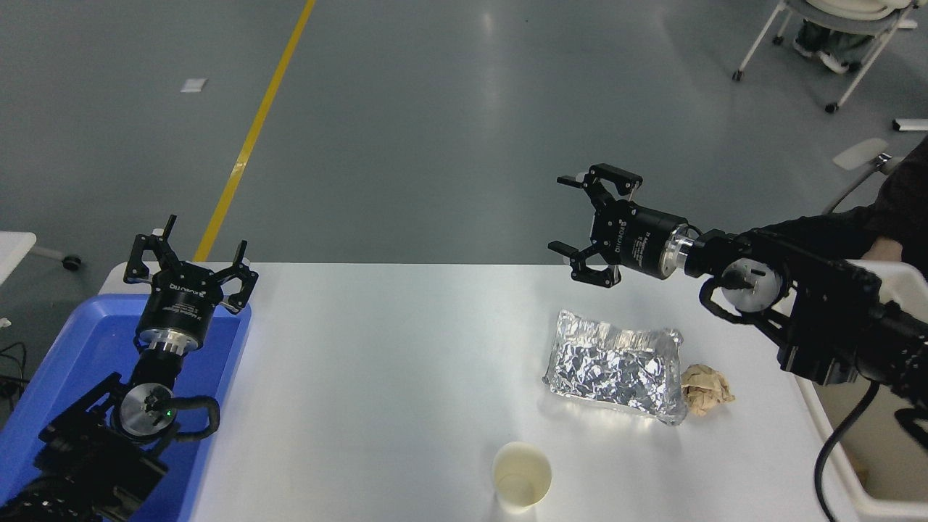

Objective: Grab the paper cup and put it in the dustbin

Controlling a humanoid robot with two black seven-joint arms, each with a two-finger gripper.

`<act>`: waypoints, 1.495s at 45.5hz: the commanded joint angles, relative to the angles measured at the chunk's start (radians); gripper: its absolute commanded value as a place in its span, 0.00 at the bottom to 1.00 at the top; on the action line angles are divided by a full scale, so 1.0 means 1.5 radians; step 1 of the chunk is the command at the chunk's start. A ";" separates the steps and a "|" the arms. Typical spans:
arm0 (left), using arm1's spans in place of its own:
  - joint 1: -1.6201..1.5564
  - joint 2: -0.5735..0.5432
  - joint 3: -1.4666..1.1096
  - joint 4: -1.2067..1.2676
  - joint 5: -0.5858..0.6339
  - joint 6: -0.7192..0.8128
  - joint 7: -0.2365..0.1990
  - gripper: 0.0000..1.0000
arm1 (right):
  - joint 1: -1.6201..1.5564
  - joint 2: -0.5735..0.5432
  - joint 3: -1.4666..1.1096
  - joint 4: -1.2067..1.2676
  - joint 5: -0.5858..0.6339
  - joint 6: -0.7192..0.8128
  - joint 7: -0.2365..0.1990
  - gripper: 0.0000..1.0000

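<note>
The paper cup [521, 476] stands upright near the table's front edge, right of centre, white with a cream inside. The dustbin [899, 275] is the cream-white bin at the right edge, mostly hidden behind my right arm. My right gripper [580, 221] is open and empty, raised above the table's far edge and pointing left, far from the cup. My left gripper [190, 250] is open and empty, parked over the blue tray at the lower left.
A crumpled silver foil bag [616, 366] lies on the table right of centre, with a crumpled brown paper ball [705, 389] next to it. A blue tray [58, 377] sits at the left. A person's sleeve and hand [888, 250] are behind the bin.
</note>
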 commanded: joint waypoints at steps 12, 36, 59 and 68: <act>0.001 0.000 -0.001 0.000 0.000 0.001 0.000 1.00 | 0.435 0.023 -0.551 0.231 -0.022 0.043 0.001 1.00; 0.000 0.000 -0.001 0.000 0.000 0.001 0.000 1.00 | 0.785 0.171 -0.628 0.466 -0.010 0.131 0.003 1.00; 0.000 0.000 0.000 0.000 -0.001 0.001 -0.001 1.00 | 0.859 0.175 -0.632 0.566 0.051 0.131 0.004 1.00; 0.000 0.000 0.000 0.000 -0.001 0.001 -0.001 1.00 | 0.811 0.183 -0.632 0.581 0.076 0.131 0.004 1.00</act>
